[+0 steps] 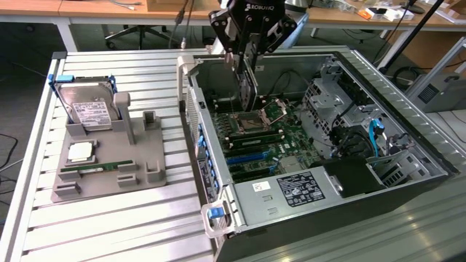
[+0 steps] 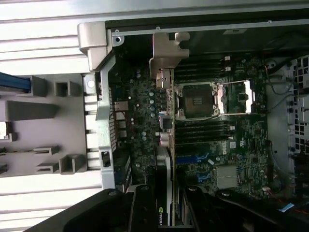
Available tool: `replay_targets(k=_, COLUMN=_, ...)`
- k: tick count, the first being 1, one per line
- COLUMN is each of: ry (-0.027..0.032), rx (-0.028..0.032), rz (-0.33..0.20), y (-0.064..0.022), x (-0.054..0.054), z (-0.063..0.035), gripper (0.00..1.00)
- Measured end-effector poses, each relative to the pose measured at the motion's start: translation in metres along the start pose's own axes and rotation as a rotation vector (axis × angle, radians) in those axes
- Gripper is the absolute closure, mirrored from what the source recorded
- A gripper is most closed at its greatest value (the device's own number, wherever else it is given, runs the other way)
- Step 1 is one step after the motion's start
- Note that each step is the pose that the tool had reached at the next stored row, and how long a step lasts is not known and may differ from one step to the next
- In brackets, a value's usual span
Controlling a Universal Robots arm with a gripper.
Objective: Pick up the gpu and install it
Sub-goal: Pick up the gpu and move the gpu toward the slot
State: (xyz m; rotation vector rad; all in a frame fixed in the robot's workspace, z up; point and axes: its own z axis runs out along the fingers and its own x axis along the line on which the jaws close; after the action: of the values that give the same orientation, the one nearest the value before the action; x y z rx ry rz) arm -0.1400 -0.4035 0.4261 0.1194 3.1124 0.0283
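Grip first: jaws of the gripper [image 1: 246, 54] clenched on the gpu [image 1: 248, 84], card hanging edge-on and roughly upright below them, silvery bracket [image 2: 169, 53] at the end away from the jaws. Hovered inside the open computer case [image 1: 378, 82], over the motherboard [image 1: 291, 136] and about above the CPU socket [image 1: 249, 123]. Looked clear of the board, though not certainly so. Lay well apart from the grey fixture [image 1: 109, 180] on the table [image 1: 109, 234] at the exterior view's left, with hard drive [image 1: 87, 109] and memory stick [image 1: 95, 166] on it.

Judged as the placing stage: card lifted, not yet seated. Called for a steady clamp, with no slip or twist in the jaws. Called for the card's lower edge held parallel to the blue slots [image 1: 244, 158], nearer than the socket, and centred on one slot rather than between two. Wanted the bracket squared to the case's rear wall [image 1: 195, 114], at the exterior view's left, so as to clear the metal lip. Wanted a straight, slow descent with even pressure along the edge. Otherwise risked bent contacts or a scraped board. Best kept away from the socket and the memory modules [image 1: 255, 139] beside it.
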Motion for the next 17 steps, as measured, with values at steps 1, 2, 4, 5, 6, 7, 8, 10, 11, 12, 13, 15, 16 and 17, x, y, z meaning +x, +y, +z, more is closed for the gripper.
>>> replay_targets(k=1, ry=0.0, rx=0.0, rz=0.0, y=0.0003, x=-0.004, z=0.0001, gripper=0.73)
replay_targets(k=2, ry=0.0001, rx=0.0, rz=0.0, y=0.0007, x=-0.01, z=0.0004, gripper=0.73)
replay_targets(k=4, ry=0.0006, rx=0.0, rz=0.0, y=0.0017, x=-0.027, z=0.0015, gripper=0.73)
replay_targets(k=5, ry=0.0007, rx=0.0, rz=0.0, y=0.0023, x=-0.035, z=0.0019, gripper=0.73)
replay_targets(k=6, ry=0.0008, rx=0.0, rz=0.0, y=0.0029, x=-0.045, z=0.0025, gripper=0.73)
replay_targets(k=7, ry=0.0008, rx=0.0, rz=0.0, y=0.0034, x=-0.052, z=0.0031, gripper=0.73)
replay_targets(k=8, ry=0.0009, rx=-0.0001, rz=0.0, y=0.0039, x=-0.061, z=0.0041, gripper=0.73)
replay_targets(k=10, ry=0.0009, rx=0.0, rz=0.0, y=0.0042, x=-0.066, z=0.0048, gripper=0.73)
replay_targets(k=11, ry=0.0009, rx=0.0, rz=0.0, y=0.0043, x=-0.067, z=0.0049, gripper=0.73)
replay_targets(k=12, ry=0.0009, rx=0.0001, rz=0.0, y=0.0043, x=-0.068, z=0.005, gripper=0.73)
replay_targets(k=13, ry=0.0009, rx=0.0001, rz=0.0, y=0.0043, x=-0.069, z=0.0051, gripper=0.73)
replay_targets(k=15, ry=0.0009, rx=0.0, rz=0.0, y=0.0044, x=-0.07, z=0.0055, gripper=0.73)
replay_targets(k=16, ry=0.0009, rx=0.0001, rz=0.0, y=0.0044, x=-0.071, z=0.0056, gripper=0.73)
replay_targets(k=17, ry=0.0008, rx=0.0001, rz=0.0, y=0.0045, x=-0.072, z=0.0058, gripper=0.73)
